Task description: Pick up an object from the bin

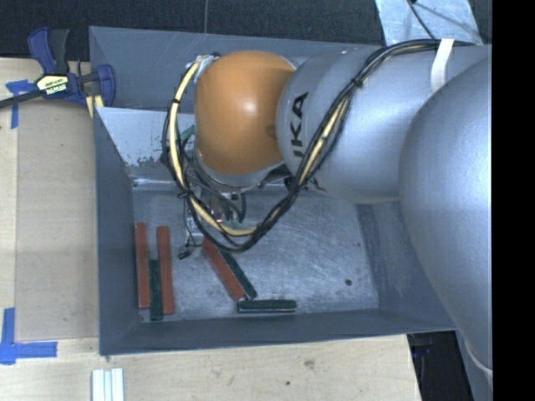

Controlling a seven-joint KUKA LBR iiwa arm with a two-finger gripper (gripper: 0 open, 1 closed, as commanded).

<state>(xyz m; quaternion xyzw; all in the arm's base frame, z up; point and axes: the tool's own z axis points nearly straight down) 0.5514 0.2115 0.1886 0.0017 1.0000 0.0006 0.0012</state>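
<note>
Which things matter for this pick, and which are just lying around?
In play: gripper; slanted red stick nearest it; grey bin.
Lying about: two red sticks at left; dark green stick between them; dark green stick by the near wall.

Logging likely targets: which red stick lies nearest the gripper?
The slanted red stick in mid-bin, its upper end right by the gripper; the other two red sticks lie side by side farther left.

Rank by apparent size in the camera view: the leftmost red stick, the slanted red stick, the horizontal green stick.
1. leftmost red stick: clearly largest.
2 and 3. slanted red stick and horizontal green stick: look alike; the slanted one's upper end is hidden, so no ranking.
</note>
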